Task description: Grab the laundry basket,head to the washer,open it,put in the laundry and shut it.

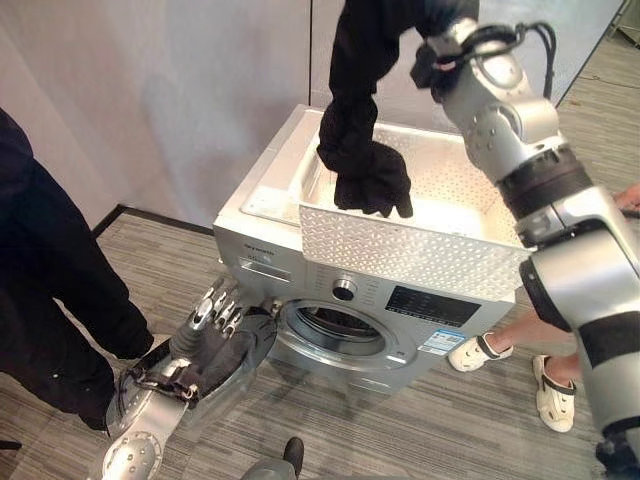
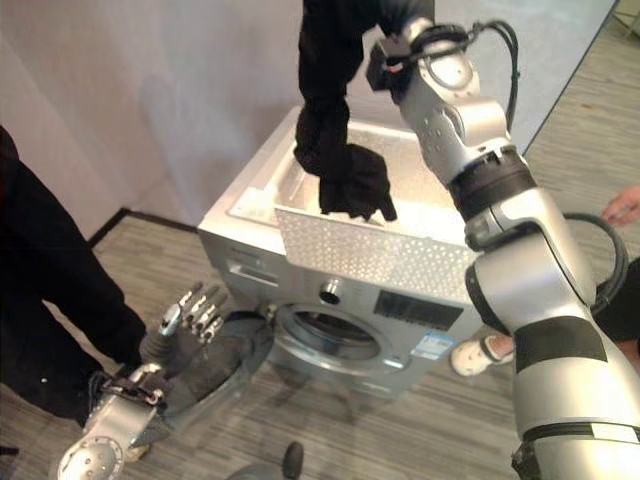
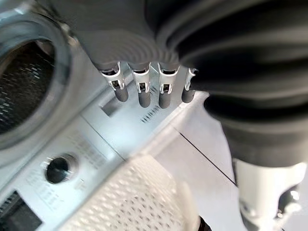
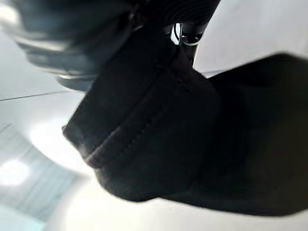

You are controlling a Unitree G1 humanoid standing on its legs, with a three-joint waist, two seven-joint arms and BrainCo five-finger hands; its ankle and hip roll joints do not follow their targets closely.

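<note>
A silver front-loading washer [image 1: 300, 255] stands against the wall with its round door [image 1: 252, 348] swung open to the left, so the drum [image 1: 335, 328] shows. On top of it sits a white perforated laundry basket [image 1: 400, 250]. My right hand [image 4: 185, 34] is raised above the basket and shut on a black garment [image 1: 365, 150], which hangs down with its lower end just inside the basket. Low at the left, my left hand [image 1: 215, 318] moves above the open door with its fingers [image 3: 142, 91] straight.
A person in dark clothes [image 1: 50, 300] stands close at the left. Another person's feet in white sandals [image 1: 555, 392] are on the wood-pattern floor to the right of the washer, and a hand [image 2: 622, 205] shows at the right edge.
</note>
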